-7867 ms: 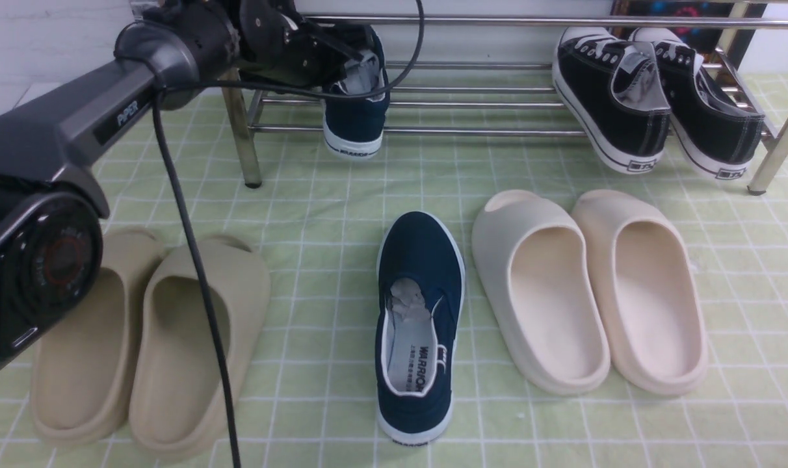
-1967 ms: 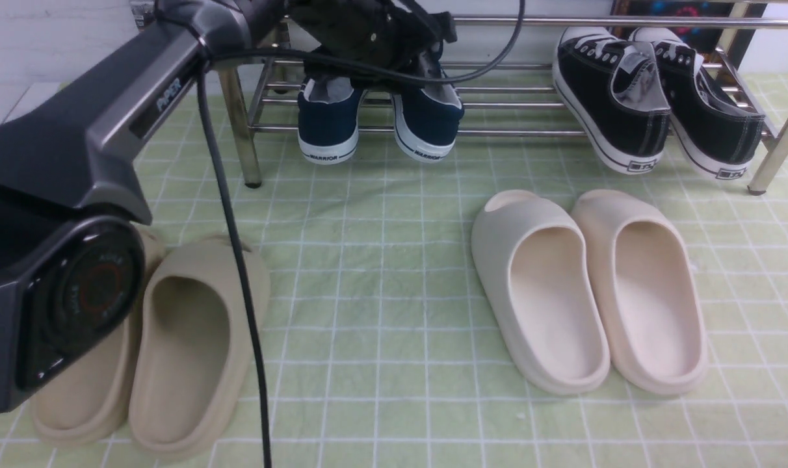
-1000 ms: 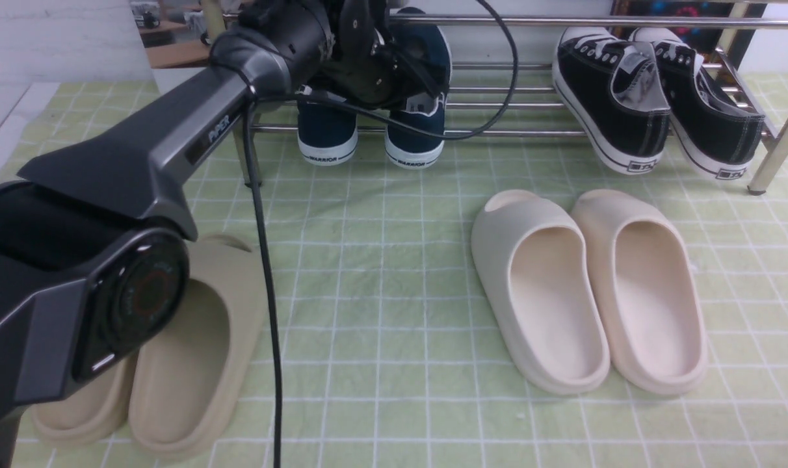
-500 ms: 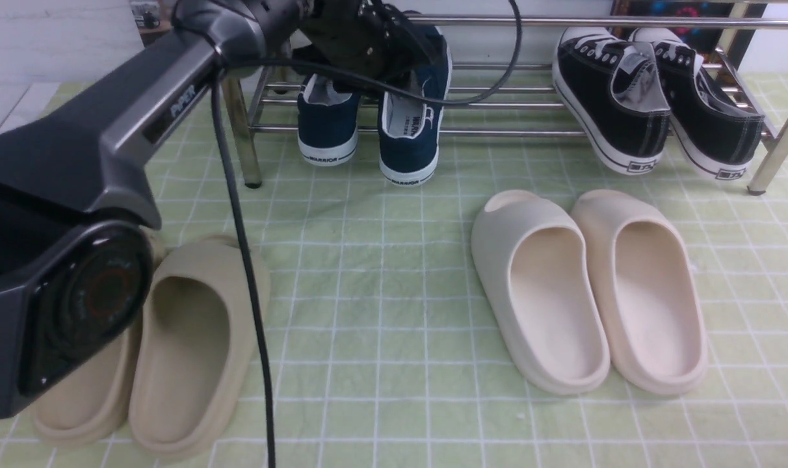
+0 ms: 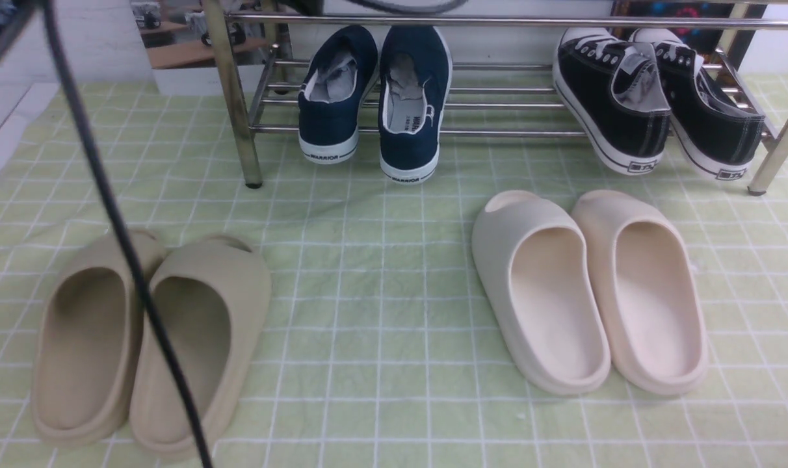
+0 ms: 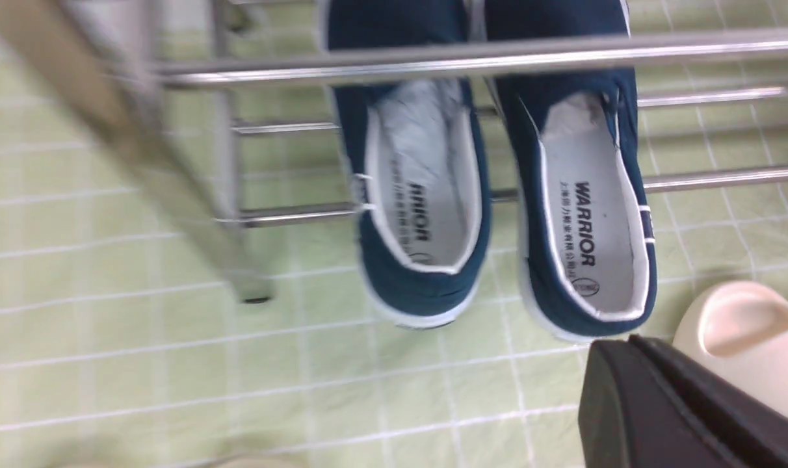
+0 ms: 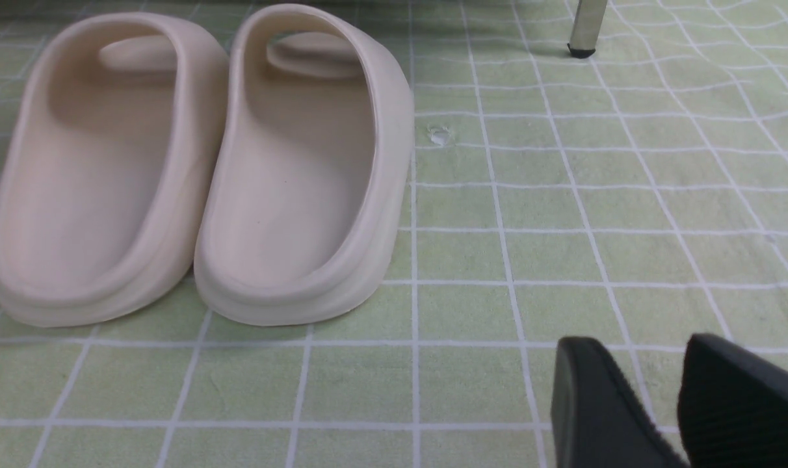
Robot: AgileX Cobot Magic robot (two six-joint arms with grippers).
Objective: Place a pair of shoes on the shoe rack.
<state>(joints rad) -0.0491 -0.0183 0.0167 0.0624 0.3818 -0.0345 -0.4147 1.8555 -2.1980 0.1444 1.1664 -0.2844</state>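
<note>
Since both navy shoes rest on the bars, step: placing looks done; only withdrawal seems left.
pair of shoes (image 5: pixel 412 130): side by side on the shoe rack (image 5: pixel 498 132), at the table's (image 5: pixel 381 292) far edge, nearer its left corner, heels past the front bar.
left jaws: half hidden; fully shut, nothing seen held.
right jaws: slightly parted, empty.
next move: retreat without snagging bars.

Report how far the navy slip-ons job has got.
Done: both navy slip-ons lie side by side on the shoe rack bars, heels overhanging the front bar. In hand: nothing; the left pincer, partly in view, touches neither shoe, and the right pincer hangs empty over the cloth. Left: nothing evident, perhaps evening up the heels.
</note>
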